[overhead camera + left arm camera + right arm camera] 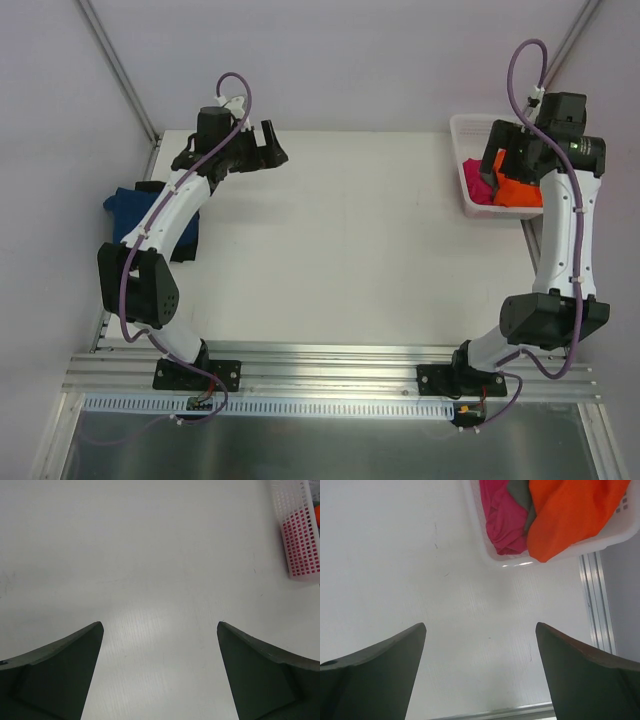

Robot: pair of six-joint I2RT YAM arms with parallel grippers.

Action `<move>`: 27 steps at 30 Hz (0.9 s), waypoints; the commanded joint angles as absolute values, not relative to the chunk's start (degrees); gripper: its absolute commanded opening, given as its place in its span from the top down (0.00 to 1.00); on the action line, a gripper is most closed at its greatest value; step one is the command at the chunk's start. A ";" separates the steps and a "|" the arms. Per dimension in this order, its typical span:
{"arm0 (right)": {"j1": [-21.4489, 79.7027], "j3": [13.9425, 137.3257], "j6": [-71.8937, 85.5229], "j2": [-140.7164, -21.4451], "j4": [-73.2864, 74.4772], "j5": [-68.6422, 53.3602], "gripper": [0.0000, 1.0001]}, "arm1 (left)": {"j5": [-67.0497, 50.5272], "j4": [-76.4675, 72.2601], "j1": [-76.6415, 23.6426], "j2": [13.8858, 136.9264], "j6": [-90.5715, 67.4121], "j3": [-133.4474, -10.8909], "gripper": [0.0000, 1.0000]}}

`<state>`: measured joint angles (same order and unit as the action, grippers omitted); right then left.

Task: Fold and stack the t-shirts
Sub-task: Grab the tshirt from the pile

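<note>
At the near table edge, both arm bases sit on a metal rail (pixel 330 372), and the white table (pixel 350 250) beyond it carries no cloth across its middle. Farther in, at the left edge, a dark blue t-shirt (pixel 125 205) lies partly under the left arm, with a black cloth (pixel 186 246) touching it on the near side. Whether either piece is folded cannot be told from above. The left gripper (pixel 160 625) hovers over bare table toward the far left, its fingers spread wide with nothing between them. The right gripper (pixel 480 625) is likewise spread wide and empty, poised just in front of the white lattice basket (pixel 461 160) at the far right corner. Inside the basket lie an orange t-shirt (pixel 570 515), draped over the rim, a magenta t-shirt (pixel 502 520) and a strip of grey t-shirt (pixel 520 495) between them, all crumpled.

Progress, as judged: at most two shirts have left the basket for the stacking place at left; three remain unfolded. A fair next step would be for the right gripper to draw one garment, probably the orange, out onto the open table.
</note>
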<state>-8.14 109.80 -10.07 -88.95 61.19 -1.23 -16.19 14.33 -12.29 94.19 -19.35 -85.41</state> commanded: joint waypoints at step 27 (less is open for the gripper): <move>-9.49 117.47 -26.61 -111.27 40.37 20.23 0.01 | -19.34 13.01 -13.10 96.77 1.91 -87.37 0.01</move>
